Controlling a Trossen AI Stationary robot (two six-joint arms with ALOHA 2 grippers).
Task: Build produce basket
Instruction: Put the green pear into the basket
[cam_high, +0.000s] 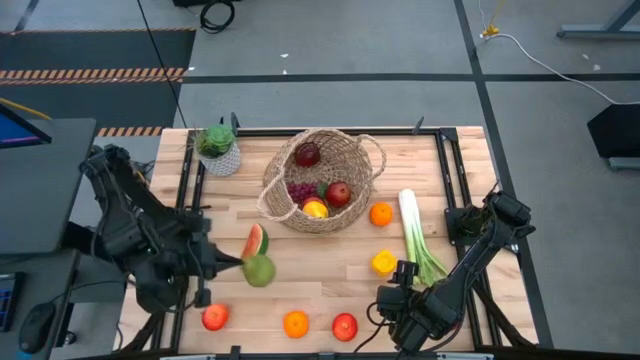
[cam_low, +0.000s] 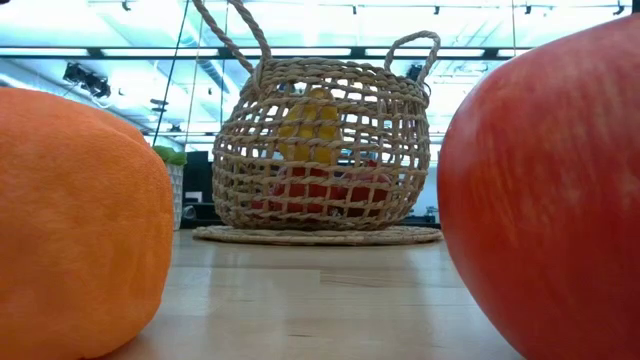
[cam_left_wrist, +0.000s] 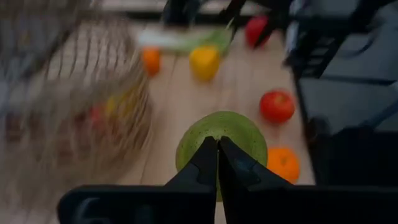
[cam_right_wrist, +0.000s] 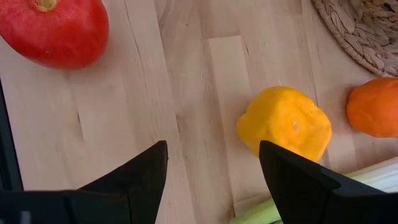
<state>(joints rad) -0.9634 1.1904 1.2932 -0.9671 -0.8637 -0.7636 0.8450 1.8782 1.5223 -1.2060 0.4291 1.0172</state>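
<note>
High view: the wicker basket (cam_high: 322, 180) sits mid-table, holding two red apples, purple grapes and a lemon. Beyond the left gripper (cam_high: 222, 262), between it and the basket, lies the watermelon slice (cam_high: 256, 240); the gripper's fingers are closed, holding the green pear (cam_high: 260, 270) above the table. One leek (cam_high: 416, 233), two oranges, two more red apples and a yellow lemon (cam_right_wrist: 285, 121) lie loose. The right gripper (cam_right_wrist: 212, 171) gapes wide, empty, just short of the lemon.

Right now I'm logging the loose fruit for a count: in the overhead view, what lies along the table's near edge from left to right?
Red apple → orange → second red apple → right gripper, open.
</note>
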